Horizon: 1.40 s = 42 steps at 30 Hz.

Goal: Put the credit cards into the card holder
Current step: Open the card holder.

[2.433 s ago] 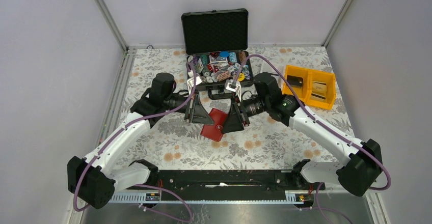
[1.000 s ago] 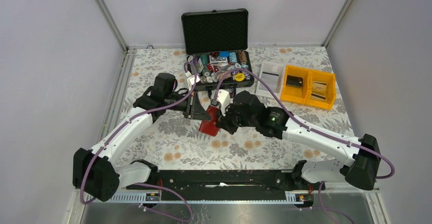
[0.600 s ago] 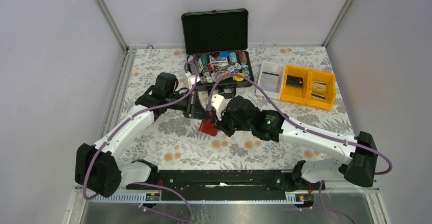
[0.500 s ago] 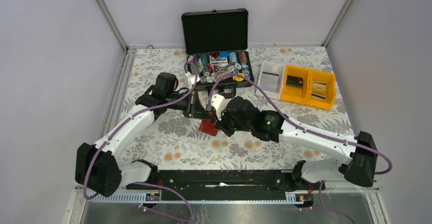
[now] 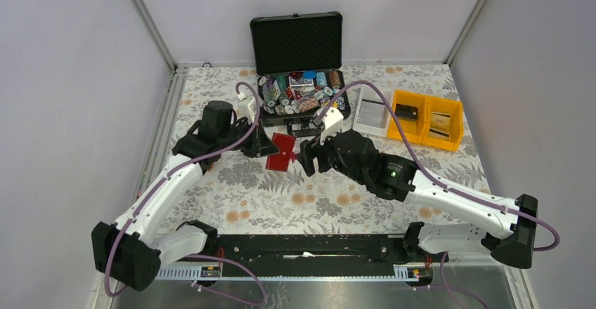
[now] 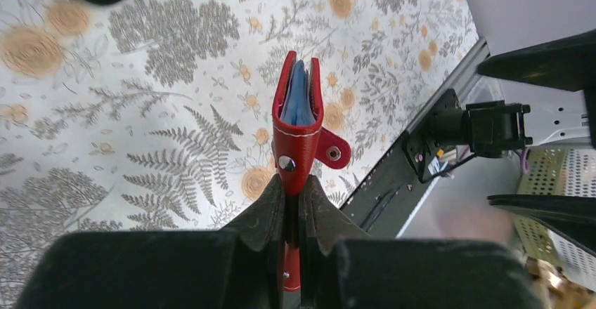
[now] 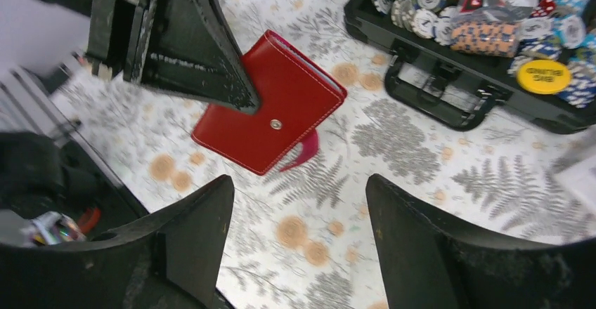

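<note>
- We look down on a tabletop (image 5: pixel 232 204) with a grey and orange floral pattern. 2 white robot arms reach in from its near edge.
- The left arm (image 5: pixel 165 189) stretches toward the middle. The left jaws are clenched on the card holder (image 5: pixel 283 152), a small dark red wallet.
- From the left wrist, the card holder (image 6: pixel 298 137) stands on edge. 2 black fingers (image 6: pixel 261 214) pinch its near end, and its folded halves are almost closed.
- The credit cards (image 6: pixel 299 102) sit inside it, showing as pale blue edges tucked between the red covers. We cannot tell how many there are.
- A red snap tab (image 6: pixel 332 152) hangs loose and unfastened from the holder's side.
- The holder is over the middle of the tabletop, near the front of a black case (image 7: pixel 457 102). It is lifted, and no corner touches the surface.
- The right arm (image 5: pixel 457 200) reaches in from the right. The right jaws are released, spread wide with nothing between them.
- From the right wrist, its 2 dark fingers (image 7: pixel 176 253) frame the bottom of the view. The card holder (image 7: pixel 270 109) lies beyond them, near but not touching.
- The black case is open with its lid (image 5: pixel 296 42) upright, and it is filled with poker chips (image 7: pixel 422 0) in many colours.
- 2 joined yellow bins (image 5: pixel 425 138) sit at the far right, well apart from the holder. A white tray (image 5: pixel 372 109) lies just beside them.
</note>
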Each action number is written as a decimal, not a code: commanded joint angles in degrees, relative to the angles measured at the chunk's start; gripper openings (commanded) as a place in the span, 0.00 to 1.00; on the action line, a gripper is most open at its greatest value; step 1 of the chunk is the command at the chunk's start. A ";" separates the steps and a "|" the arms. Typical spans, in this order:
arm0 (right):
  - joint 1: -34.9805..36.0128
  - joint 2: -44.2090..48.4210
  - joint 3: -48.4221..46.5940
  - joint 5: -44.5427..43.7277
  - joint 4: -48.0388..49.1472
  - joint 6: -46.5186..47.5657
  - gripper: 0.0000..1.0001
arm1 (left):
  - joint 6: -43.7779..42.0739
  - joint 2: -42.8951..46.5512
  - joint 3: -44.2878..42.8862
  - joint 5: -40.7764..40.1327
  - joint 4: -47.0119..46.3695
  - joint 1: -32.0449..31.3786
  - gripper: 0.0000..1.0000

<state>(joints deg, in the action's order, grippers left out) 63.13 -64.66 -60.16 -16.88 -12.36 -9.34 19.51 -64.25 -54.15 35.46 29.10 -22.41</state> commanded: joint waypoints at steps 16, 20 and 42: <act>-6.46 -10.01 4.21 14.71 20.01 -27.73 0.56 | 0.53 6.77 1.57 -3.61 -7.33 -1.05 0.00; -11.67 -8.28 8.69 19.74 21.28 -28.50 0.53 | 0.78 6.81 1.85 -1.80 -8.38 -1.05 0.00; -22.11 -0.23 18.67 37.57 25.45 -25.36 0.53 | 3.52 5.91 3.36 4.35 -13.38 -0.98 0.00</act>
<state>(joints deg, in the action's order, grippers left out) 41.23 -66.65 -41.91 13.82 7.70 -35.79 22.55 -58.24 -50.37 37.58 19.57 -23.31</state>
